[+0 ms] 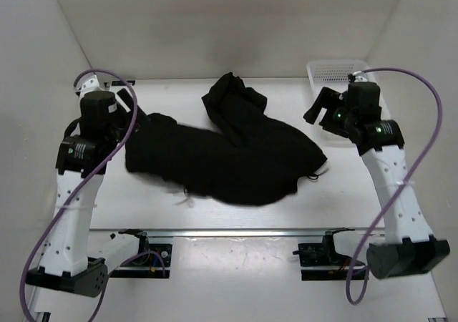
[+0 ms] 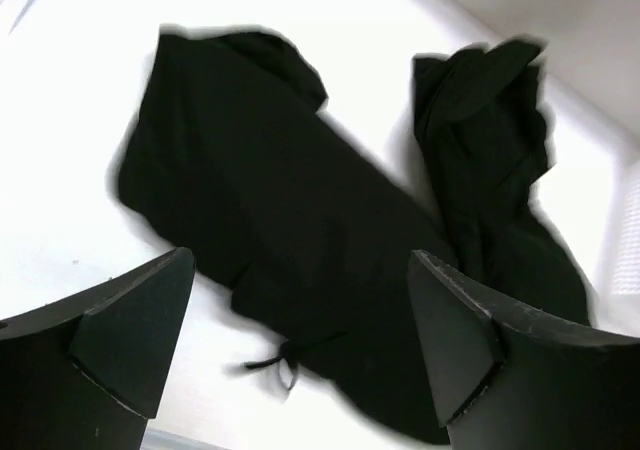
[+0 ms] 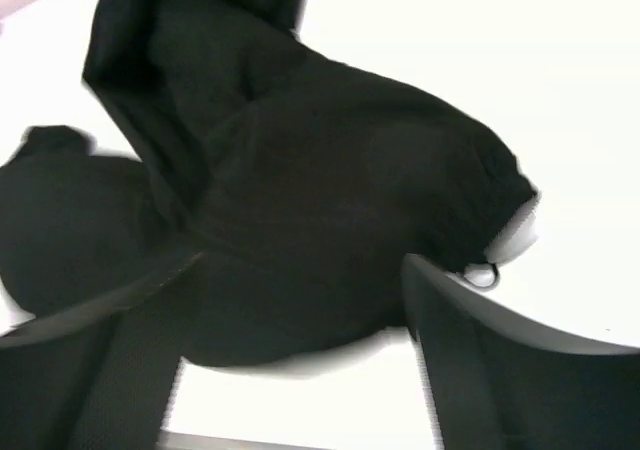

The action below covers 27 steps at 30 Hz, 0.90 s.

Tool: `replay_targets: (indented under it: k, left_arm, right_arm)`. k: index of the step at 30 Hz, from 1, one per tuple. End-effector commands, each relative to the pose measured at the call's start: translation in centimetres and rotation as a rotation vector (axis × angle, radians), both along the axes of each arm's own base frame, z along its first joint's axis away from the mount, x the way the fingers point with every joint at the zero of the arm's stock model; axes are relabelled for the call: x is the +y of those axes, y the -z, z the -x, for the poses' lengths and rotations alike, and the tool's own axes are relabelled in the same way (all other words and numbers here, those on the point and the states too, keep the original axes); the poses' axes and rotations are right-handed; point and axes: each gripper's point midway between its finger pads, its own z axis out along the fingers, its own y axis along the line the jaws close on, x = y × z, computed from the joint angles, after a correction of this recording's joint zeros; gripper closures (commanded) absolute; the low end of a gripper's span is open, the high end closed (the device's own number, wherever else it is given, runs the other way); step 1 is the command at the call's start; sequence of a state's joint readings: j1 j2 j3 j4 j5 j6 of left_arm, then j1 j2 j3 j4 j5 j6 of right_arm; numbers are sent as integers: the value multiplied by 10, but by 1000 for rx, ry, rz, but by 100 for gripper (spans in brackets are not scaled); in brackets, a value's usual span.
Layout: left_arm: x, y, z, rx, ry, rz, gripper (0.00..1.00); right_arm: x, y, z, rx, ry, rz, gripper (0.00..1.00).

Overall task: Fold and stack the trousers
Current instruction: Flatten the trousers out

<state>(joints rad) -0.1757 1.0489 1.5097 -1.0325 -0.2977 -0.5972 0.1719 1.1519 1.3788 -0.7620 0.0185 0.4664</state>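
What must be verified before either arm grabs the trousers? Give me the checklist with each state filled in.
1. Left fingers open and empty: ok.
2. Right fingers open and empty: ok.
3. Trousers lying flat: not ok, crumpled, one part bunched toward the back.
4. Trousers wholly on the table: ok.
5. Waist cord found: ok, at the cloth's near edge in the left wrist view.
6. Basket clear of the cloth: ok, it stands apart in the back right corner.
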Motion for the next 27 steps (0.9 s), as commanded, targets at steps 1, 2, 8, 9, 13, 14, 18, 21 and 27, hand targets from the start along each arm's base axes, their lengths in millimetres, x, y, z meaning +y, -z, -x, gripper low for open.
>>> replay_targets:
  k: [1,2,8,9,13,14,18,21,27]
  left_arm:
    - [-11,17,-27,47,49,-9,3]
    - [-13,33,-37,111,63,-24,24]
    - [-13,120,-31,372,51,-46,90]
    - [-11,132,-27,401,37,-48,90]
    - [7,199,-5,571,-71,34,33]
    - [9,208,-2,588,-85,76,15]
    - [9,263,17,725,-110,229,0]
    - [6,279,15,734,-108,264,0]
    - [7,298,-11,742,-116,270,5]
  right_arm:
    - [6,32,-11,147,-91,31,8]
    - [10,39,-14,180,-102,35,15]
    - [3,73,26,208,-34,31,100]
    - [5,82,32,225,-38,12,100]
    - [12,137,82,362,-53,-67,60]
    - [15,144,90,385,-37,-101,42]
    - [23,173,126,488,6,-216,0]
    - [26,197,149,560,53,-278,0]
    - [37,231,158,598,77,-378,12]
